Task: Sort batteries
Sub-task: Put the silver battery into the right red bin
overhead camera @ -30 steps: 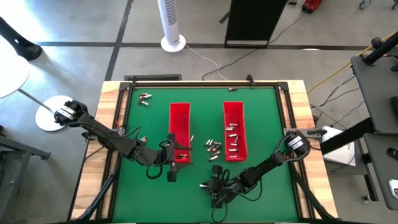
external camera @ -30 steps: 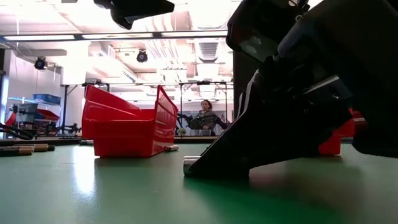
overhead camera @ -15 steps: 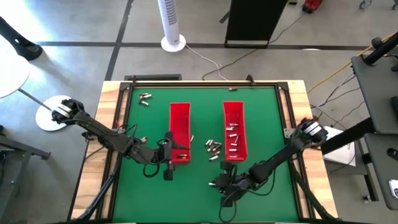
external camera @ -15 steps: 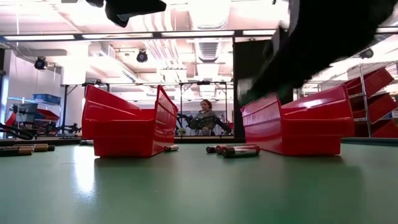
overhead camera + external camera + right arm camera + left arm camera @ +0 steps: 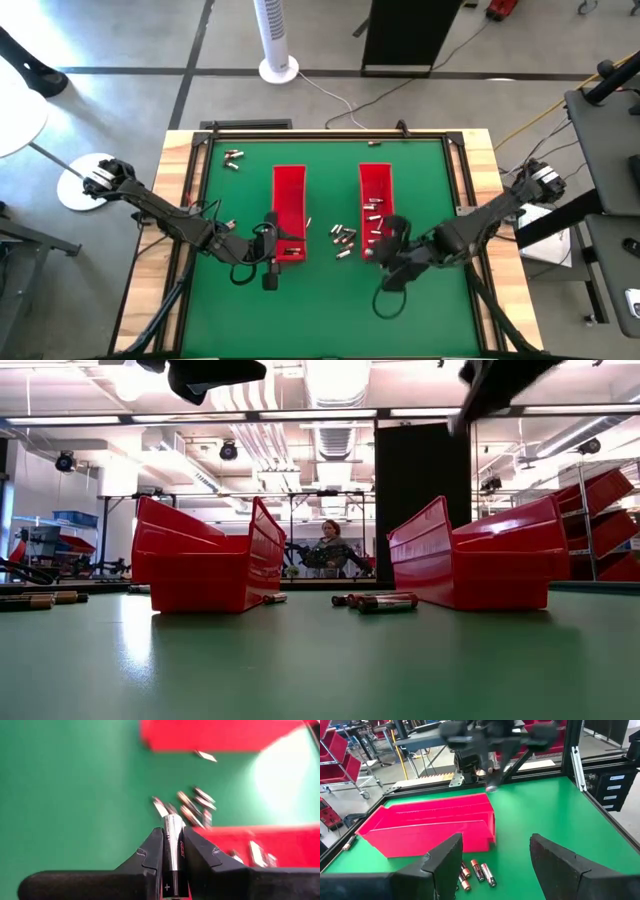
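Two long red trays, left point(image 5: 288, 212) and right point(image 5: 376, 205), lie on the green mat. Several batteries point(image 5: 343, 238) lie on the mat between the trays, more lie in the right tray point(image 5: 376, 224), and a few lie at the far left point(image 5: 233, 157). My right gripper point(image 5: 375, 252) hangs over the right tray's near end, shut on one battery point(image 5: 170, 842). My left gripper point(image 5: 492, 855) stands open and holds nothing, raised by the left tray's near end point(image 5: 275, 258). My right gripper pinches one battery by its two long sides point(image 5: 170, 855) between its two fingers. The battery lies along the fingers, its silvery end point(image 5: 170, 820) sticking out past the fingertips. The fingers slant down, and the battery is lifted clear of the mat.
A single battery point(image 5: 373, 143) lies at the mat's far edge. A black frame point(image 5: 330, 131) borders the mat. Bare green mat stretches along the near edge point(image 5: 320, 320). In the low view a person point(image 5: 328, 546) sits in the room behind the table.
My right gripper has risen from the mat by the near edge with the battery. It has gone toward the far edge and a little right, to the right tray's near end, staying shut.
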You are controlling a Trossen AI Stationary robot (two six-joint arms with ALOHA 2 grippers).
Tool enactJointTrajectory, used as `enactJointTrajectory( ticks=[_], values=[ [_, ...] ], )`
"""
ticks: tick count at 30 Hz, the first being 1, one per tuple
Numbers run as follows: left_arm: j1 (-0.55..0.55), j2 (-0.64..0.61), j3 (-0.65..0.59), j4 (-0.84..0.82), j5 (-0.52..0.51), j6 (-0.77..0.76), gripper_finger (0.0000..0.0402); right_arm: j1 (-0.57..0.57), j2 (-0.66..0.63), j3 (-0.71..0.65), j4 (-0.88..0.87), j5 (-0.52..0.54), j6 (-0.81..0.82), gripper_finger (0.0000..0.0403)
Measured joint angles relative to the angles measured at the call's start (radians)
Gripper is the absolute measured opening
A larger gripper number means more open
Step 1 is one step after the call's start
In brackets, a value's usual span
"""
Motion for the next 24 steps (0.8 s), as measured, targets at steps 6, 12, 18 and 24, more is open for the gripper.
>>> enactJointTrajectory(
  ticks=[6, 12, 18, 24],
  values=[
    [0.0, 0.0, 0.0, 0.0, 0.0, -0.015, 0.021, -0.128, -0.009, -0.022, -0.089, -0.06, -0.075, 0.0044],
    [0.0, 0.0, 0.0, -0.004, 0.001, -0.015, 0.021, -0.246, 0.011, -0.054, -0.084, -0.168, -0.169, 0.0044],
    [0.0, 0.001, 0.0, -0.008, 0.0, -0.015, 0.021, -0.322, 0.04, -0.115, -0.046, -0.196, -0.22, 0.0044],
    [0.0, 0.001, 0.0, -0.02, 0.001, -0.024, 0.021, -0.369, 0.079, -0.162, 0.005, -0.229, -0.265, 0.0044]
  ],
)
